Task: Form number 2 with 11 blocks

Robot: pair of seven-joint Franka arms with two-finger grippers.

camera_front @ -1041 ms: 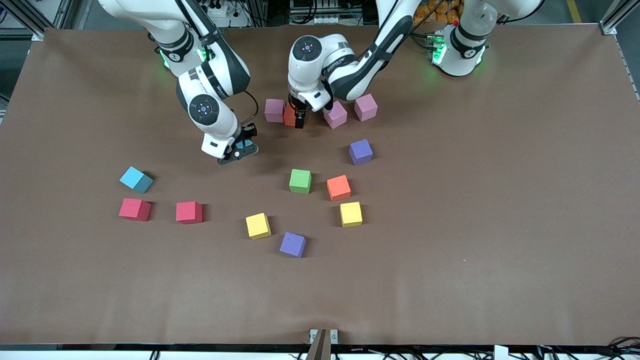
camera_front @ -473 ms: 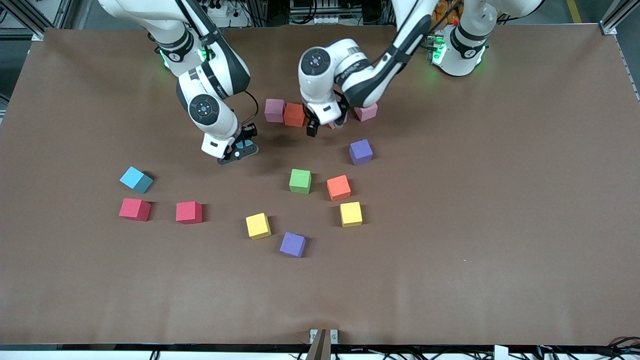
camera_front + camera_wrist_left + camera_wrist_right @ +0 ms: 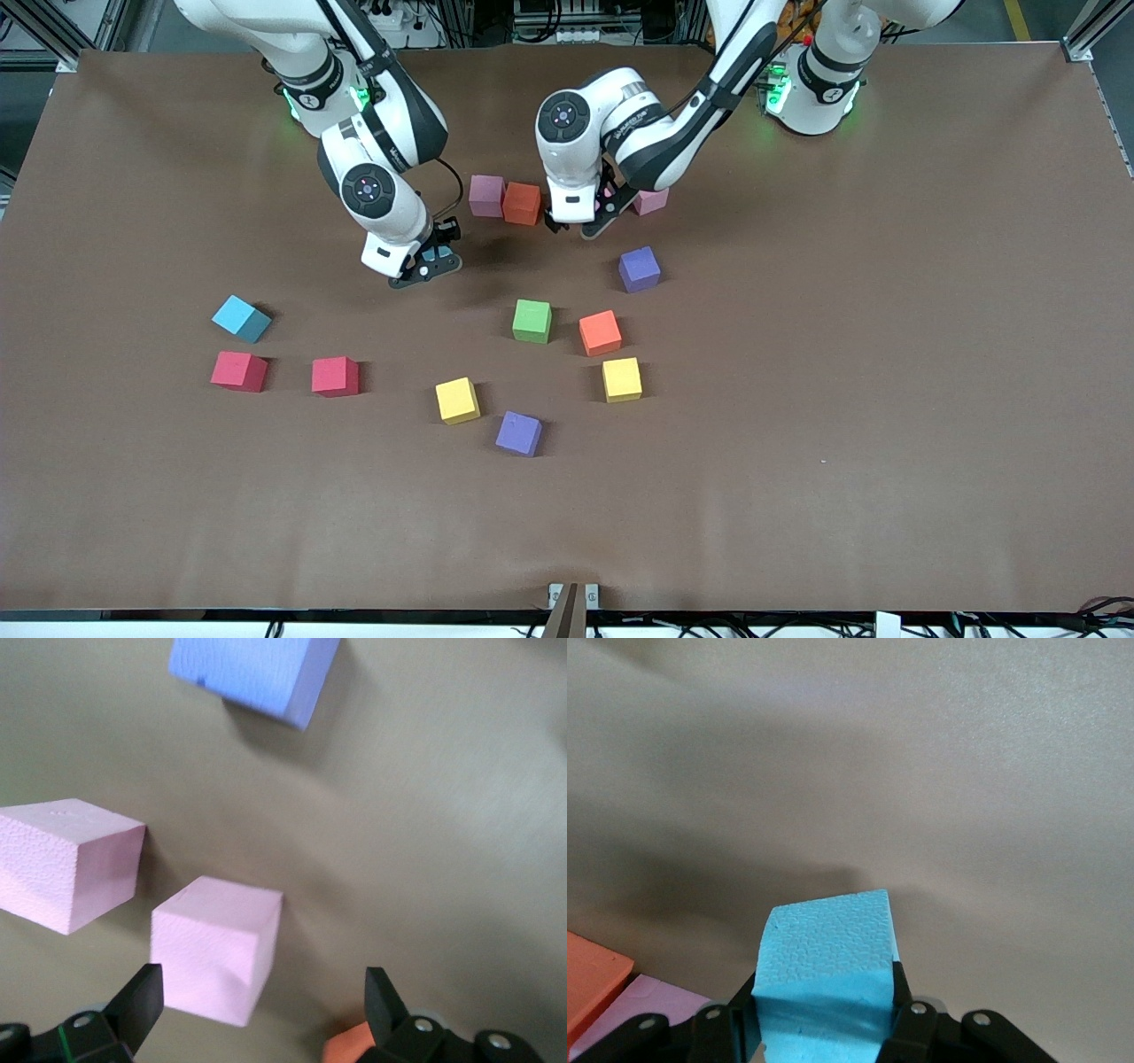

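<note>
1. My right pincer (image 3: 423, 263) is clamped on a blue block (image 3: 827, 961) and hangs over bare desk (image 3: 886, 354), toward the edge where my bases stand.
2. My left pincer (image 3: 580, 226) is spread wide, holding nothing, over a pink block (image 3: 215, 948); in the front view my wrist hides most of that block.
3. Near the base edge a purple-pink block (image 3: 486, 195) and an orange block (image 3: 522, 203) sit touching, side by side. That is all there is of the number 2.
4. Another pink block (image 3: 651, 201) lies just beside my left pincer, toward the left arm's end.
5. Closer to the middle of the desk lie a purple block (image 3: 639, 268), a green block (image 3: 532, 320), a second orange block (image 3: 600, 332) and a yellow block (image 3: 622, 379), all apart.
6. Nearer the front edge are a second yellow block (image 3: 457, 400) and a second purple block (image 3: 518, 433).
7. Toward the right arm's end lie a second blue block (image 3: 241, 318) and two red blocks (image 3: 238, 370) (image 3: 335, 376).
</note>
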